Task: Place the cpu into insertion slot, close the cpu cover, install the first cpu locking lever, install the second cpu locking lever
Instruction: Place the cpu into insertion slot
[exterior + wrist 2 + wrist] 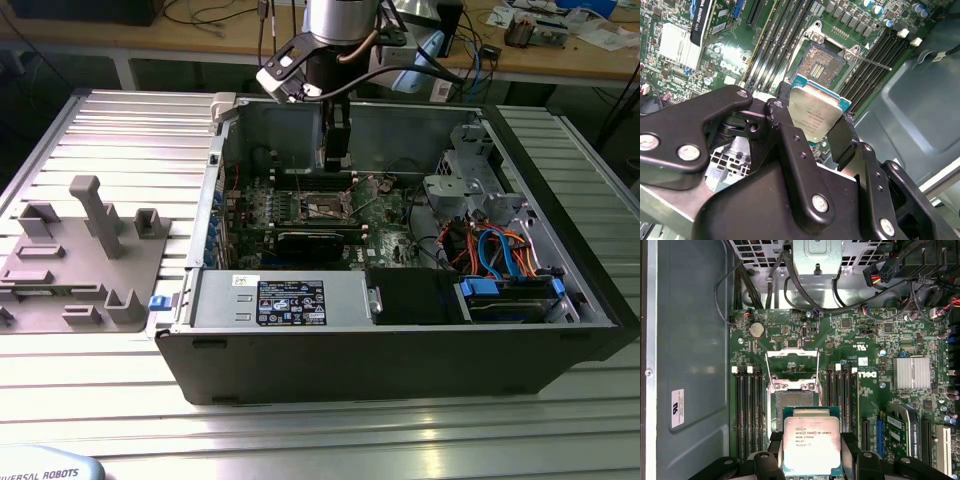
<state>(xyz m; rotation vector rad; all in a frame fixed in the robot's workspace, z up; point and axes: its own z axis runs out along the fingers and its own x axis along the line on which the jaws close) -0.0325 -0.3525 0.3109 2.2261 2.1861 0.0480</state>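
- As I judge it, the main hazard is a skewed landing. The pincer (815, 134) is clamped on two opposite edges of the cpu (811, 445) and holds it above the green motherboard (300, 200), near the insertion slot (794, 402) but not in it. An offset descent could set a corner on the silvery rim or crush the slot's contacts.
- Only thin edges are gripped, so a knock could twist the chip between the fingers (790, 140).
- The cpu cover (792, 353) stands swung open on the side of the slot away from the chip. A stray finger could strike it, or the thin locking lever (875, 62).
- Memory slots (747, 410) flank the slot on both sides and could snag the linkage.
- At the exterior view's left, a grey fixture plate (80, 265) with moulded posts lies on the ribbed metal surface (130, 130), right beside the case.
- The open computer case (400, 370) holds the motherboard, a labelled power supply (285, 298) along its near wall, and blue and orange cables (500, 250) towards the exterior view's right.
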